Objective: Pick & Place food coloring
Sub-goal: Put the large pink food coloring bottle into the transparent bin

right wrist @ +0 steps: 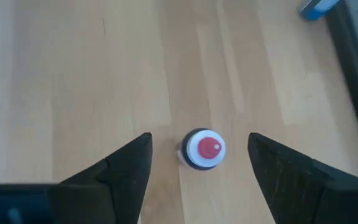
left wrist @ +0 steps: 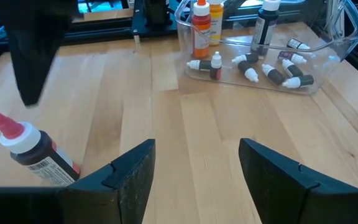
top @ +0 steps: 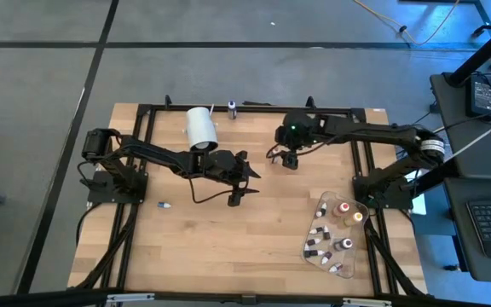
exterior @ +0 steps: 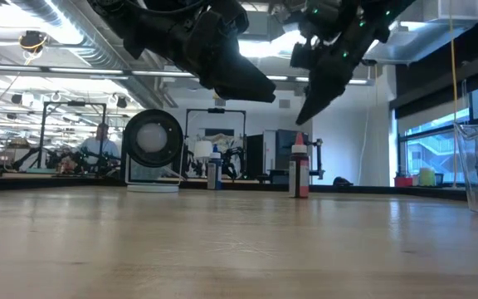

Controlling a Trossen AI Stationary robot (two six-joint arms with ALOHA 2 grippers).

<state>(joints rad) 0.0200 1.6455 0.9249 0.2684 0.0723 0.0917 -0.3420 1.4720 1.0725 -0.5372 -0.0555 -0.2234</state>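
From above, my right claw hangs over the table's far middle, my left claw near centre; the clear tray of food coloring bottles sits at 4 o'clock. Level view: 1 red-capped bottle stands upright. My left wrist sees fingers apart, facing the tray. My right wrist: fingers apart, unclamped, above that bottle.
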